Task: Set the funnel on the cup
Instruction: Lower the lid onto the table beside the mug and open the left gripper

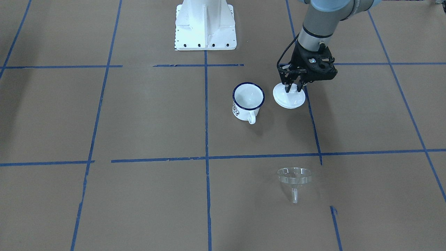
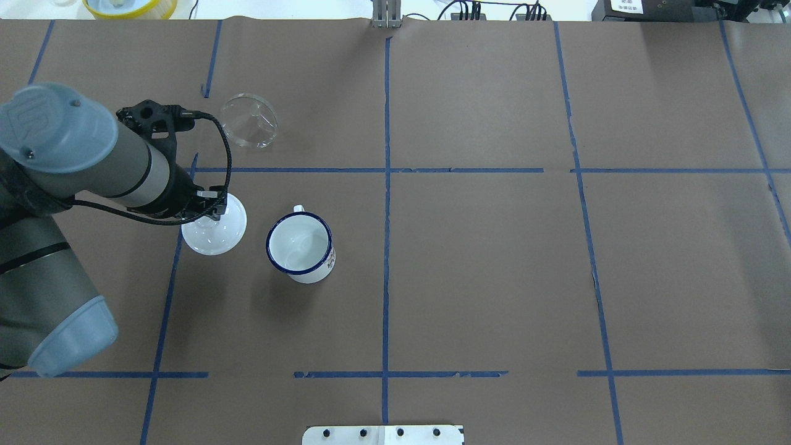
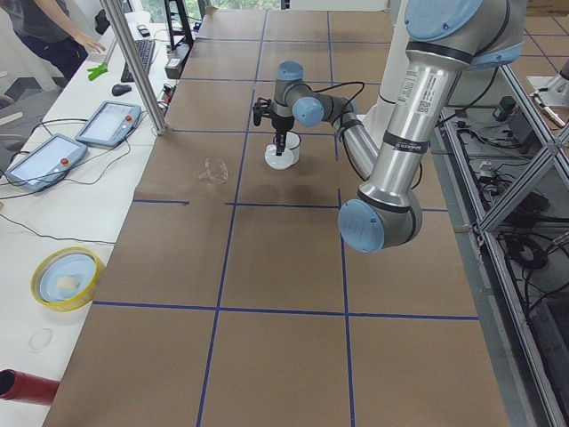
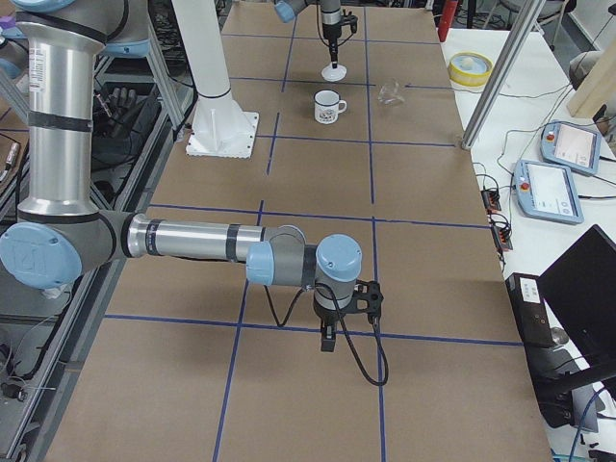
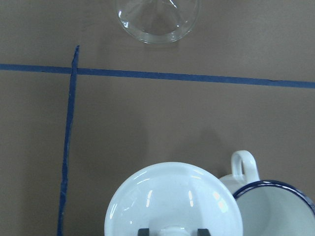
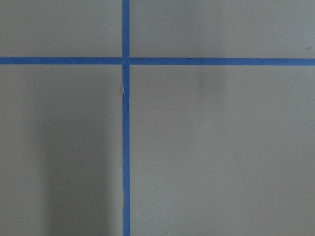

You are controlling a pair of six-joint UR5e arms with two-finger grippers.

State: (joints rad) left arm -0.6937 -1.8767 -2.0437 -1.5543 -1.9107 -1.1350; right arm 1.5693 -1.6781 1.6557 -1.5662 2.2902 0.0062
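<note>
The clear funnel lies on its side on the brown table, apart from everything else; it also shows in the overhead view and at the top of the left wrist view. The white enamel cup with a dark blue rim stands upright and uncovered. A white domed lid is held above the table beside the cup. My left gripper holds the lid up; its fingers grip the knob. My right gripper hangs over bare table far from these things; I cannot tell whether it is open or shut.
The white robot base stands at the table's edge behind the cup. Blue tape lines cross the brown paper. A yellow bowl sits beyond the far edge, and control tablets lie on the side bench.
</note>
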